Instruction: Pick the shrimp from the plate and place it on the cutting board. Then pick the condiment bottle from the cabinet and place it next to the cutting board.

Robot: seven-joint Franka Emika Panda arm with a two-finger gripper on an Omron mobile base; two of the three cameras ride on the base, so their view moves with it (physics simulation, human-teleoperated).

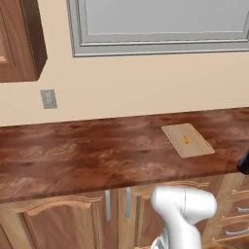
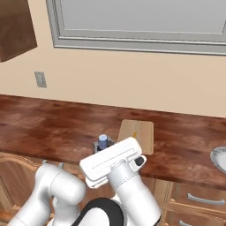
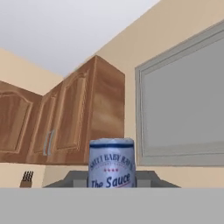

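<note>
My gripper [image 2: 102,146] is shut on the condiment bottle [image 2: 103,140], whose blue-grey cap pokes up past the white hand over the counter's front edge, left of the cutting board [image 2: 137,134]. In the hand view the bottle [image 3: 111,162] with its printed label stands between my grey fingers [image 3: 145,178]. The tan cutting board [image 1: 187,140] lies on the brown counter with the small orange shrimp [image 1: 186,139] on it; the shrimp [image 2: 135,133] also shows in the right base view. The plate [image 2: 219,159] sits at the far right edge. The brown wall cabinet [image 1: 19,39] hangs upper left.
A large grey-framed window [image 1: 160,24] fills the wall behind the counter. A wall outlet [image 1: 48,98] sits left of it. Drawers with silver handles [image 2: 198,198] run under the counter. A knife block [image 3: 27,178] shows below the wall cupboards.
</note>
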